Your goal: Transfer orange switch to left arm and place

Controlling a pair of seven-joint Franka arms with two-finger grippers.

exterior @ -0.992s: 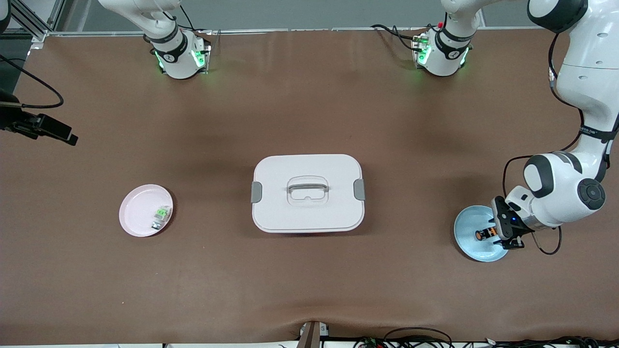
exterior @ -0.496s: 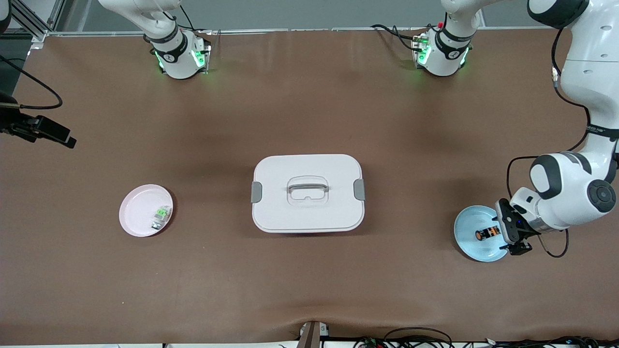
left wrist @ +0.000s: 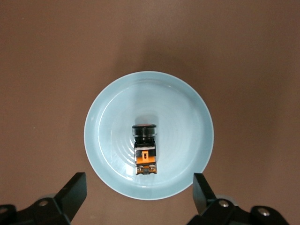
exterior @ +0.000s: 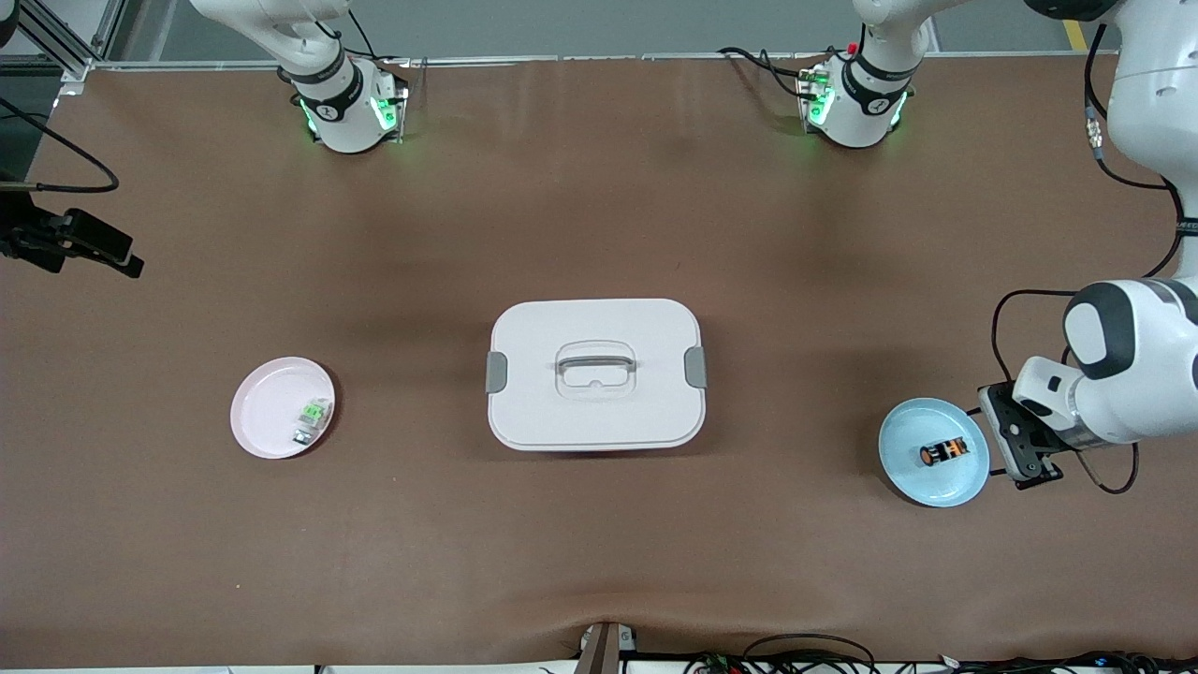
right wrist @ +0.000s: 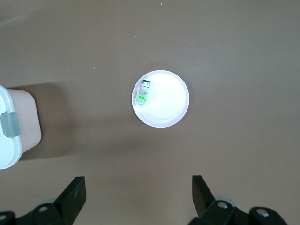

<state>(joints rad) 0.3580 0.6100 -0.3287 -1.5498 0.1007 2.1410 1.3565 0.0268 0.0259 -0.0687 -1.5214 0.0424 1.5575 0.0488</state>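
Lying on its side in a pale blue plate (exterior: 906, 472) near the left arm's end of the table, the orange switch (exterior: 942, 453) rests free, with the left gripper (exterior: 1018, 446) over the table beside the plate's rim, its 2 fingers (left wrist: 75, 192) spread wide and holding nothing. The white lidded box (exterior: 595, 373) sits mid-table, well apart from the plate. A pink plate (exterior: 267, 412) with a small green-and-clear part (exterior: 314, 413) lies toward the right arm's end, where the right gripper (right wrist: 138, 197), jaws apart and empty, waits high above it.
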